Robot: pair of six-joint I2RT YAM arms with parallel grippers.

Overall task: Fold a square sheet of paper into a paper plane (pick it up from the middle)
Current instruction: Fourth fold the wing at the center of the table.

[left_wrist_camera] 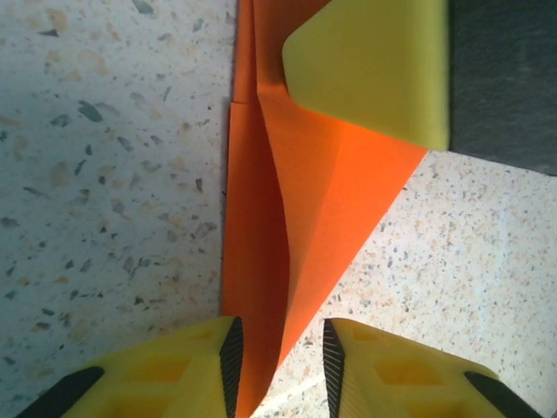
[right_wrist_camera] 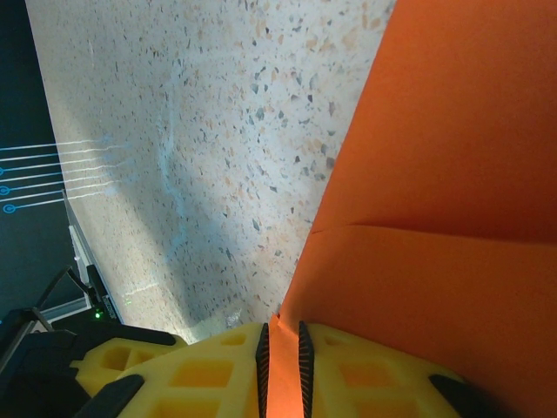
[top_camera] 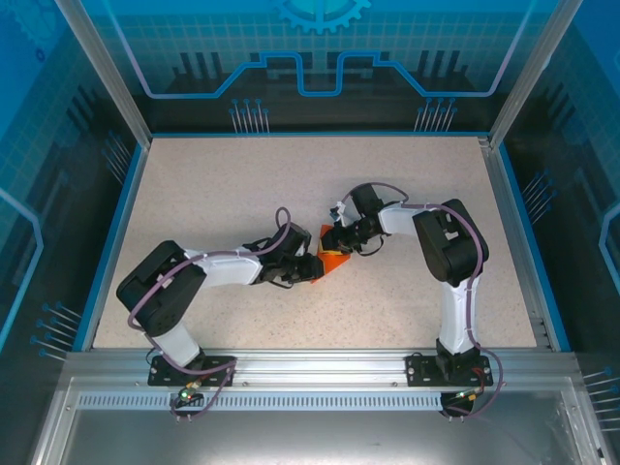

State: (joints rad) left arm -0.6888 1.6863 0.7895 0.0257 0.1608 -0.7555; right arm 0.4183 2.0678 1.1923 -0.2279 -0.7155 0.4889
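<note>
— Holding anything in those fingers?
— My right gripper point(right_wrist_camera: 278, 361) is slightly open over an edge of the folded orange paper point(right_wrist_camera: 452, 174). The sheet runs up between the two black pads and fills the slit. My left gripper point(left_wrist_camera: 278, 370) stands spread. The paper's pointed end lies between the pads, close by the left pad point(left_wrist_camera: 231, 357), with bare table showing beside the other.
— Where does the paper sit?
— On the table point(top_camera: 242, 184), between my two wrists near the middle of the overhead frame. From the left wrist it fills the centre of the frame. A long crease runs top to bottom, and a diagonal edge climbs to the upper right, where one yellow right-hand finger point(left_wrist_camera: 374, 70) overlaps it.
— What's underneath?
— A pale, matte top, beige with grey and brown flecks.
— And around you?
— A blue rim point(top_camera: 114, 232) borders the table. Blue translucent walls point(top_camera: 320, 58) printed with circuit-like lines rise at the back and both sides. A ribbed aluminium rail point(top_camera: 310, 366) carries my bases along the bottom of the frame.
</note>
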